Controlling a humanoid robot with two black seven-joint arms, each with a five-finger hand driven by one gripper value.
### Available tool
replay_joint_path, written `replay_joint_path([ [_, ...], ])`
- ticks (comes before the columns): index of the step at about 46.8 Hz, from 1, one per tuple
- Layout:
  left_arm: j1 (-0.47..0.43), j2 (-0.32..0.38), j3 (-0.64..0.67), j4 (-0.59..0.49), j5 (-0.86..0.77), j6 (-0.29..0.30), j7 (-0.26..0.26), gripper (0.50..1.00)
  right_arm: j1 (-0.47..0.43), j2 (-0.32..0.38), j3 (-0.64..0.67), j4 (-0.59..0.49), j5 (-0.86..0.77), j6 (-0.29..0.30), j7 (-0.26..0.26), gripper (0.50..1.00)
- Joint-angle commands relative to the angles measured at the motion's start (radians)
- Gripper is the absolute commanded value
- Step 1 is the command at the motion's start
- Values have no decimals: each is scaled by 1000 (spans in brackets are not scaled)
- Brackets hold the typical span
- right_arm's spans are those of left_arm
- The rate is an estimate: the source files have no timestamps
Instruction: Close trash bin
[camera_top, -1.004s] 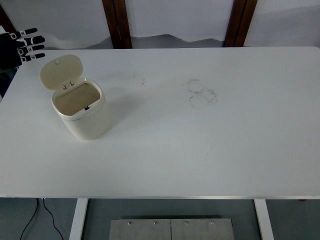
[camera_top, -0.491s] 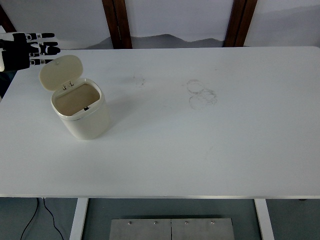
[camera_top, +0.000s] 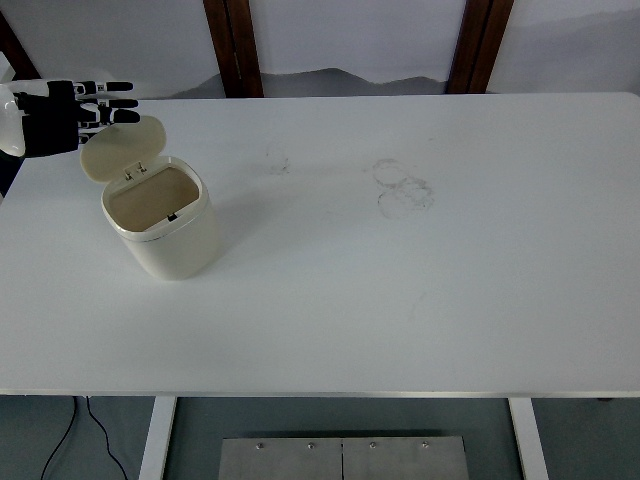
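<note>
Cream trash bin (camera_top: 162, 222) sits at the frame's left on the white table (camera_top: 400, 280), its hinged lid (camera_top: 122, 147) tilted open toward the upper left. Only the left hand (camera_top: 60, 105) shows, fingers (camera_top: 112, 102) extended and holding nothing, just behind the lid's upper edge, so the lid lies below and right of the fingertips

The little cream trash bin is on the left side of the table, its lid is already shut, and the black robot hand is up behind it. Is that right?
Not quite. The head view shows the lid standing open, tipped back on its hinge, so you can see inside the trash bin. The rest is right: it sits on the left of the table, with the left robot hand behind the lid, fingers stretched out.
</note>
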Motion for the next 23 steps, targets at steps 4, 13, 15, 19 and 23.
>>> replay_joint_path([
  [4, 1, 17, 8, -38, 0, 1, 0, 1000, 1, 0, 0, 0, 0, 0, 0, 995],
  [13, -2, 51, 26, -102, -8, 15, 0, 1000, 3, 0, 0, 0, 0, 0, 0, 995],
  [15, -2, 57, 26, -114, -8, 20, 0, 1000, 3, 0, 0, 0, 0, 0, 0, 995],
  [19, -2, 63, 26, -133, -9, 21, 0, 1000, 3, 0, 0, 0, 0, 0, 0, 995],
  [23, 1, 62, 27, -139, -12, 23, 0, 1000, 3, 0, 0, 0, 0, 0, 0, 995],
])
